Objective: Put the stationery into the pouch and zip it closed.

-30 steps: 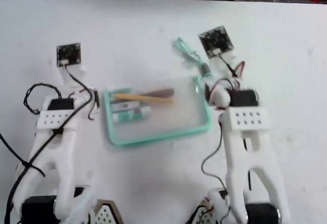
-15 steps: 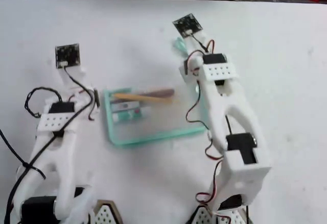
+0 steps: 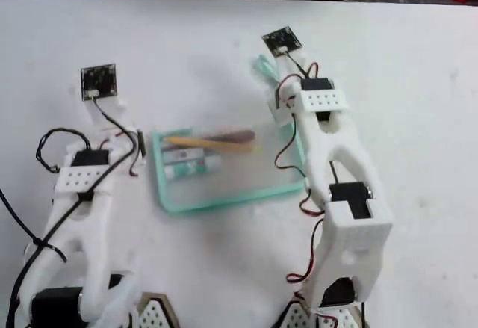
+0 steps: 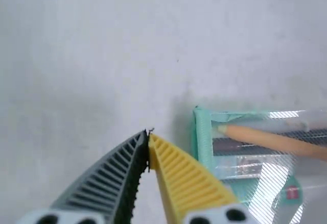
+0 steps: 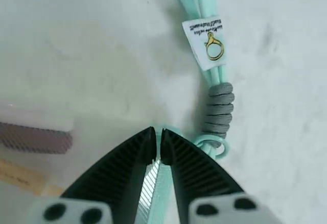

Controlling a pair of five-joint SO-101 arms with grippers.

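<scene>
The stationery point(image 3: 211, 144) lay in the pouch point(image 3: 231, 187) and the right gripper point(image 5: 157, 143) pinched its zip corner, the left gripper point(image 4: 148, 135) closed empty; next seemed a steady zip pull.

Left arm point(image 3: 81, 193): sitting low by the table's point(image 3: 418, 81) near-left corner, wrist pointing toward the far edge.
Left pincer point(image 4: 148, 133): aiming down, grey and yellow jaws pressing together.
Right arm point(image 3: 340, 171): stretching from the near edge toward the far edge, elbow standing high.
Right pincer point(image 5: 157, 133): aiming down, black jaws drawing nearly together.
</scene>
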